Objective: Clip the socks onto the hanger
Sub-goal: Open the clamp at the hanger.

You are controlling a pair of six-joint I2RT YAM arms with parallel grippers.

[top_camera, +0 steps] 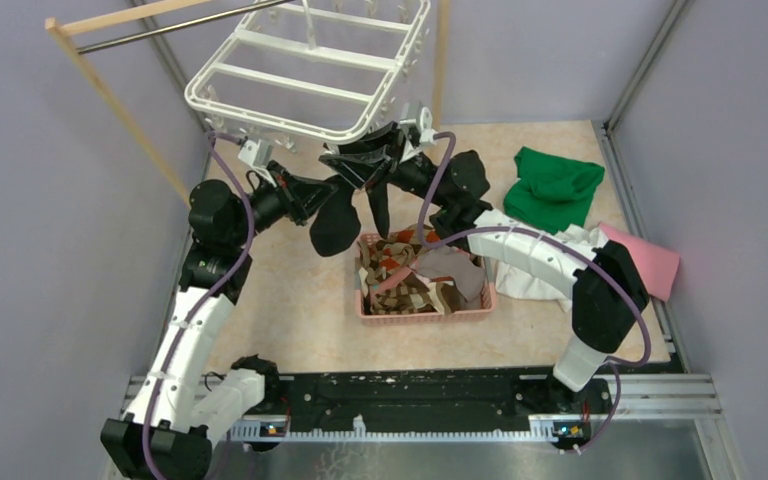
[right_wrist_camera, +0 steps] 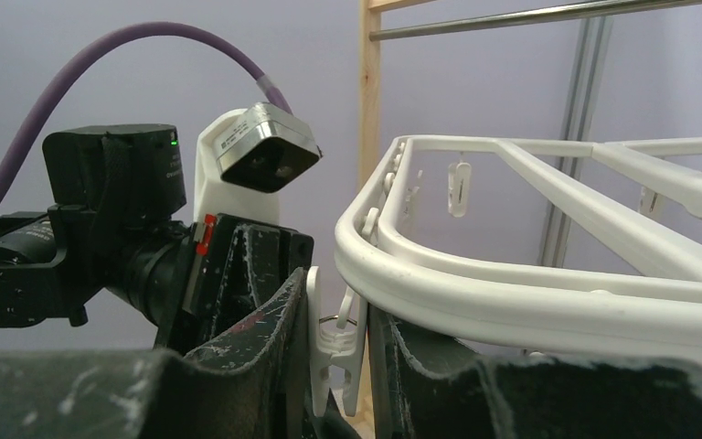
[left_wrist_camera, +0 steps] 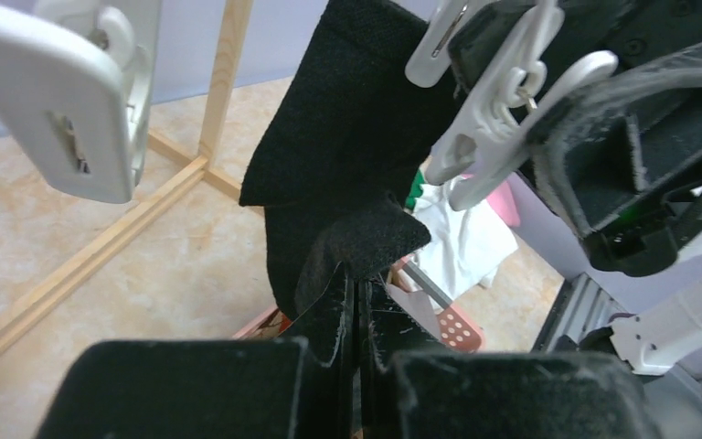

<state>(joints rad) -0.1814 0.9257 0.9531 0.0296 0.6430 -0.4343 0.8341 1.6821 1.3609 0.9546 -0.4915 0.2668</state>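
Both arms reach up to the near edge of the hanger (right_wrist_camera: 530, 293). The left pincer (left_wrist_camera: 358, 283) is closed on one black sock (left_wrist_camera: 347, 137); the right pincer (right_wrist_camera: 338, 320) squeezes one white clip (right_wrist_camera: 334, 343). Other socks (top_camera: 410, 270) lie in one basket (top_camera: 430, 314).

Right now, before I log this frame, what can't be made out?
Top view: whether the black sock is clipped yet; both jaws and the hanger rim cover that spot.
Right wrist: the clip mouth, hidden low between the jaws.
Basket: sock count; heaped.
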